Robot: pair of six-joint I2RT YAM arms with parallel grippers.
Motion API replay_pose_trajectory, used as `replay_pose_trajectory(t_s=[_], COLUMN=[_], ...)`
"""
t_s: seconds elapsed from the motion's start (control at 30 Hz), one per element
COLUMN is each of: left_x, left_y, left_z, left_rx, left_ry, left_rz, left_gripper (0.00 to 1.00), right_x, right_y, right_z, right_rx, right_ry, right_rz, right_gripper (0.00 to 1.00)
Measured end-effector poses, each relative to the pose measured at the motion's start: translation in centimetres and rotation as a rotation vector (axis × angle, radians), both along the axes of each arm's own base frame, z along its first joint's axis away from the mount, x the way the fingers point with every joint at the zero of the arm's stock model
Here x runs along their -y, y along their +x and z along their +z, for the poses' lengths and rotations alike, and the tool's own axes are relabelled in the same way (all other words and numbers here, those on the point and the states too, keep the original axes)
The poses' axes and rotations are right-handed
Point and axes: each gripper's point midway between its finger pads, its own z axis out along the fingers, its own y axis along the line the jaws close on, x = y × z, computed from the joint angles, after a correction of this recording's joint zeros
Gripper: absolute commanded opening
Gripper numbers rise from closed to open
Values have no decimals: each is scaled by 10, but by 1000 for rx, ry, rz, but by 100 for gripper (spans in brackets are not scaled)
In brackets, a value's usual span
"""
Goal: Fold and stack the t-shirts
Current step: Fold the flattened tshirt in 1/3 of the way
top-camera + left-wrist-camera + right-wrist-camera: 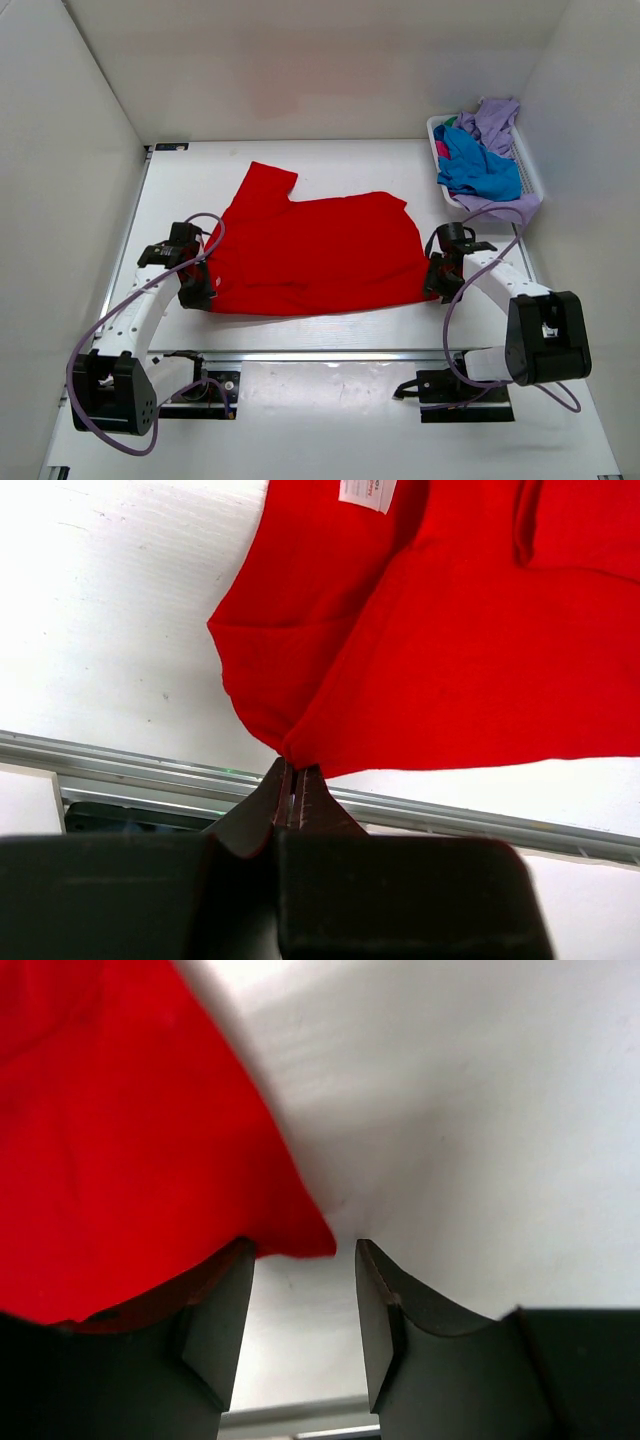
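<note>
The left tool (297, 778) is clamped on the near left corner of the bright red soft cloth t-shirt (310, 255). The right tool (305, 1260) stands with jaws apart at the shirt's near right corner, the cloth tip between them. The shirt lies spread on the white bench (330, 165); beyond its far right side a white slatted plastic basket (531, 168) holds a crumpled blue t-shirt (478, 165) and lavender t-shirt (495, 120).

The table (190, 190) holds a red t-shirt (310, 255) (spread out) and a basket (530, 172).
</note>
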Motion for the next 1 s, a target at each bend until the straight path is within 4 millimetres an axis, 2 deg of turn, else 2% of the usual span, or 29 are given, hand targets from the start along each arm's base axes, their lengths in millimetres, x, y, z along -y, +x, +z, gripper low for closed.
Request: replay_pose_trajectory(t_s=[0.03, 0.1, 0.23, 0.47, 0.7, 1.0], left_x=[0, 0, 0, -1, -1, -3], left_y=[0, 0, 0, 0, 0, 0], left_z=[0, 0, 0, 0, -3, -1], left_rx=[0, 0, -1, -1, -21, -20], left_ry=[0, 1, 2, 5, 9, 17], left_rz=[-1, -4, -7, -14, -25, -39], left_gripper=[0, 0, 0, 0, 0, 0], right_x=[1, 2, -2, -9, -20, -19], right_y=[3, 6, 13, 10, -22, -52], right_z=[0, -4, -4, -3, -3, 2], right_rx=[9, 10, 28, 52, 50, -65], right_ry=[-2, -7, 9, 22, 49, 42], right_rz=[-6, -7, -3, -1, 3, -5], right_gripper=[39, 29, 0, 0, 0, 0])
